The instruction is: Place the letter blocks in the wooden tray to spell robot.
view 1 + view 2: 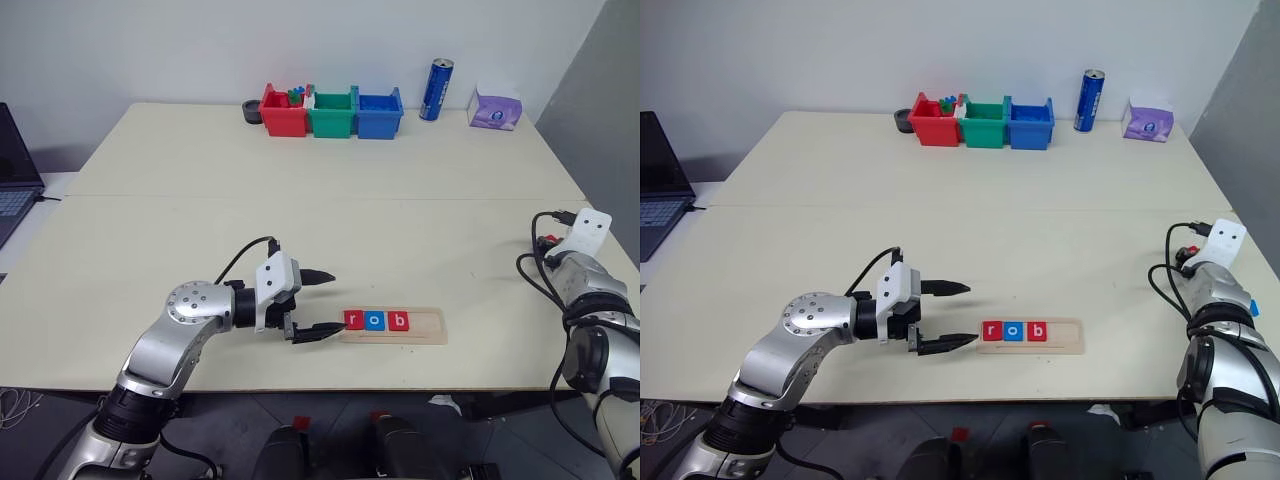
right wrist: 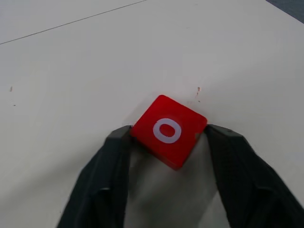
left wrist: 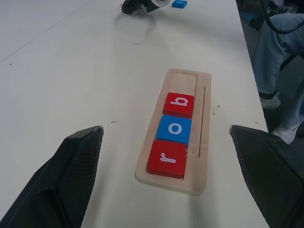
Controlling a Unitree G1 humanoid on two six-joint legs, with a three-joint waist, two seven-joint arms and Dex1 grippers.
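Wide-open black fingers of the left gripper (image 1: 322,304) hover empty just beside the near end of the long pale wooden tray (image 1: 428,334), pointing along its length. Three square letter tiles sit side by side in the groove: a red "r" tile (image 1: 352,320), a blue "o" tile (image 1: 375,321) and a red "b" tile (image 1: 399,321), leaving the far stretch of the strip bare. Over at the table's right edge, the right gripper (image 2: 167,142) has its two dark fingers pressed against opposite corners of a red square "o" tile (image 2: 168,130) that seems to rest on the cream tabletop, turned diamond-wise to the fingers. That tile lies well to the right of the tray, so the right arm is plainly the nearer carrier, and its path runs leftward to the empty slot just past the "b".
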